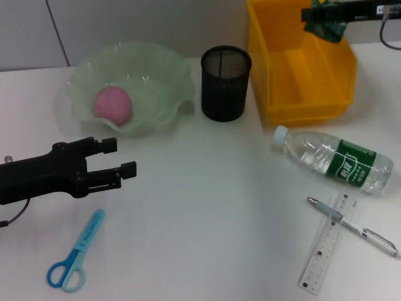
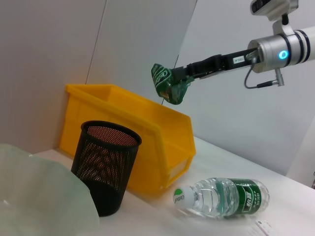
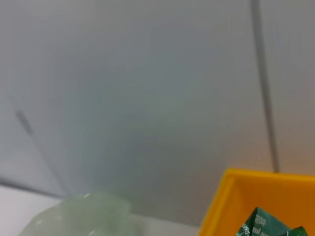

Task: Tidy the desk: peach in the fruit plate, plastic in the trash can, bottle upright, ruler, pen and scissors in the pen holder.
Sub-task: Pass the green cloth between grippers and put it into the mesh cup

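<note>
Plastic wrapper (image 2: 168,84), green and crumpled, hangs at the open right gripper (image 2: 181,79) above the yellow bin (image 1: 301,94) that appears to serve as the trash can. Judged light, soft and crushable, it needs only a light nip on a bunched fold, which it no longer has; once let go it may drift or cling to a finger instead of dropping straight. The peach (image 1: 113,104) already sits in the pale green fruit plate (image 1: 166,75). The bottle (image 1: 334,159) lies on its side near the bin, cap toward the mesh pen holder (image 1: 225,83); it looks clear, smooth and round, likely to roll, and is best taken across the labelled middle of its body. The pen (image 1: 351,224) lies across the ruler (image 1: 324,244), touching it; both are thin and flat to the desk, and the ruler will be awkward to lift except by an edge. The scissors (image 1: 76,253) lie flat with blue handles toward the near edge, best held at the closed blades. The left gripper (image 1: 123,157) hovers above the scissors and in front of the plate, fingers spread and holding nothing.
</note>
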